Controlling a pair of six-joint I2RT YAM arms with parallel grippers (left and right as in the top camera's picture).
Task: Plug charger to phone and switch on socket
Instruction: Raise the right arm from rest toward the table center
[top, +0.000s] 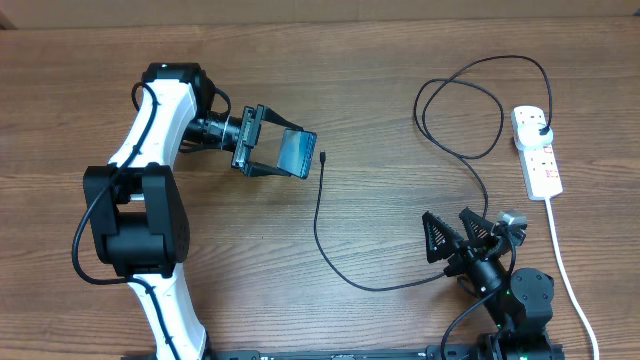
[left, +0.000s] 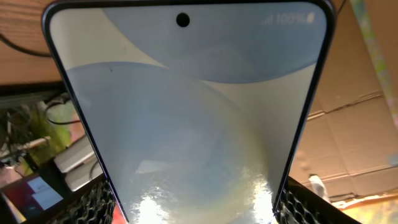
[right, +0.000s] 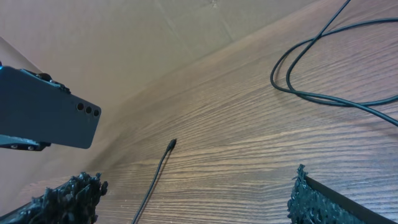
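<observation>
Phone (top: 297, 152) plugging is the step in hand, and it is not yet done.

- **Desk:** the desk (top: 330, 60) carries everything else.
- **Left gripper:** the left gripper (top: 282, 152) is clamped on the phone's long edges; it holds the phone raised off the wood, screen facing that wrist's camera.
- **Right gripper:** the right gripper (top: 455, 240) sits well to the lower right of the phone; its jaws are wide apart and empty.
- **Socket:** the socket (top: 537, 150) lies far to the right of the phone; a white plug (top: 540, 128) seems seated in its far end.
- **Charger:** the charger (top: 318, 225) loops from the socket and curves back toward the phone.
- **Connector tip:** the connector tip (top: 324, 157) lies loose on the desk, just right of the phone and not touching it.

As I judge it, the next move needs the right gripper to pinch the cable just behind the tip and line it up with the phone's port, while the left holds steady; which edge carries the port I cannot tell. The socket's switch comes after.
</observation>
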